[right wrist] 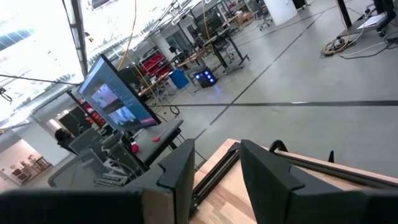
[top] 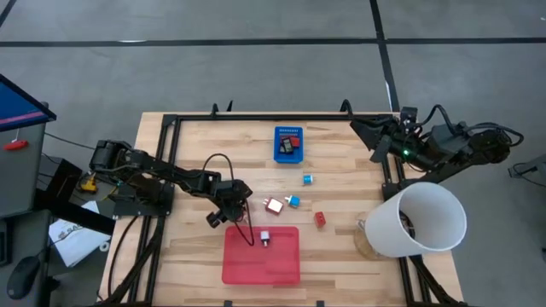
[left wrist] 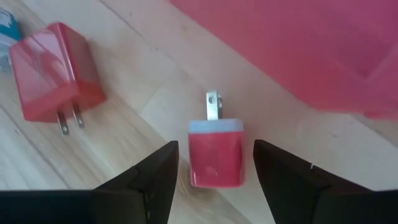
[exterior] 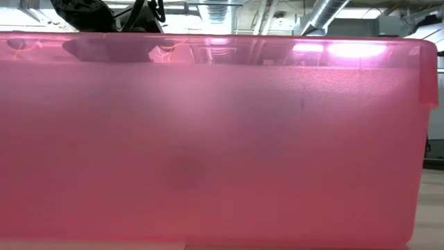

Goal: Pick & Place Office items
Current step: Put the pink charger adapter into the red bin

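Open left hand (left wrist: pixel 214 171) straddles a red plug (left wrist: pixel 215 154), white-topped, one metal prong visible, perhaps two.

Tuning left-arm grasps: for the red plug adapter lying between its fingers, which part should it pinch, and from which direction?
Pinch the red plug adapter across its two flat side faces. It lies flat on the table, body between the open fingers of the left tool, metal prong pointing away toward the red tray. Likely best: straight down, closing on the blocky body, not the thin prong.

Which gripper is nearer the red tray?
Left. The left gripper hovers at the red tray's upper left corner, open around a small red plug. The right gripper waits at the table's far right corner.
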Controlling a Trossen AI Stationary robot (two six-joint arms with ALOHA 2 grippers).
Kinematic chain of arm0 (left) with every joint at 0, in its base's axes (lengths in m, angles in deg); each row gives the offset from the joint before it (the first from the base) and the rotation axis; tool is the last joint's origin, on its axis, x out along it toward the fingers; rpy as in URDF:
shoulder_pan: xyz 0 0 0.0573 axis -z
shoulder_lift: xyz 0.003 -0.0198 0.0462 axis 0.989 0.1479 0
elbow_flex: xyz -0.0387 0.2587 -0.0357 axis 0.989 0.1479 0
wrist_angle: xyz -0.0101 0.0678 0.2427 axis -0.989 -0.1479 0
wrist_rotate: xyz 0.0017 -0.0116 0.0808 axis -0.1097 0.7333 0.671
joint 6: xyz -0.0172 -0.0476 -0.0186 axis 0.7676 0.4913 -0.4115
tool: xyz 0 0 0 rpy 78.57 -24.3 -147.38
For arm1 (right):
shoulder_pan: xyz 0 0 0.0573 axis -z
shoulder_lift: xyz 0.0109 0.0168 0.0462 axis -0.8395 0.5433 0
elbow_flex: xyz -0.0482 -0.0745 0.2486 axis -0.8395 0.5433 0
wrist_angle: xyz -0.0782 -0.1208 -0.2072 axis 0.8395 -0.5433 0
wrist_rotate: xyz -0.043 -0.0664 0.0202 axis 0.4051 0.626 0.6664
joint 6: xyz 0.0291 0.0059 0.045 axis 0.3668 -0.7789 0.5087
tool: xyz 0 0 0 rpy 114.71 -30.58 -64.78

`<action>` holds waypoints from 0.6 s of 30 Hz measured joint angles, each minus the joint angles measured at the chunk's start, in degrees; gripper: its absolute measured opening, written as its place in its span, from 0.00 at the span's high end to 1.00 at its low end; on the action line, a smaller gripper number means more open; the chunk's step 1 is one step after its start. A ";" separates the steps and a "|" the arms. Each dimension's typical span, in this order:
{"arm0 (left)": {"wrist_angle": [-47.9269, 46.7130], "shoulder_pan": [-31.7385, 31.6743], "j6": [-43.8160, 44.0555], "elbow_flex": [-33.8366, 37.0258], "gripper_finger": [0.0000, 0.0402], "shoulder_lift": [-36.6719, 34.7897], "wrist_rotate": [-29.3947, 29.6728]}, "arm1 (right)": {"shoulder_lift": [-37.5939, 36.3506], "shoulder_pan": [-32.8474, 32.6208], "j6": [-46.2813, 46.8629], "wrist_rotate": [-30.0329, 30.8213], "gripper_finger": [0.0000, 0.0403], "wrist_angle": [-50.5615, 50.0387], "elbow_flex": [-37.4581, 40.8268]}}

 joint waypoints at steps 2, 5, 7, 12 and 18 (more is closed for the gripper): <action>0.18 0.00 0.36 -0.02 0.51 0.00 -0.11 | -0.03 0.00 0.35 0.02 0.69 0.00 0.00; -0.09 0.00 1.66 -0.02 0.55 0.00 -0.18 | -0.07 0.00 0.44 0.07 0.69 0.03 0.00; -0.13 0.00 2.39 -0.02 0.58 0.00 -0.88 | -0.03 0.00 0.43 0.04 0.69 0.01 0.00; 0.11 -0.01 4.63 -0.09 0.64 0.55 -2.91 | -0.05 0.00 0.44 0.04 0.70 0.02 0.00; 1.18 -0.09 9.87 -0.35 0.73 2.02 -4.08 | 0.30 0.00 0.47 0.01 0.70 0.37 0.00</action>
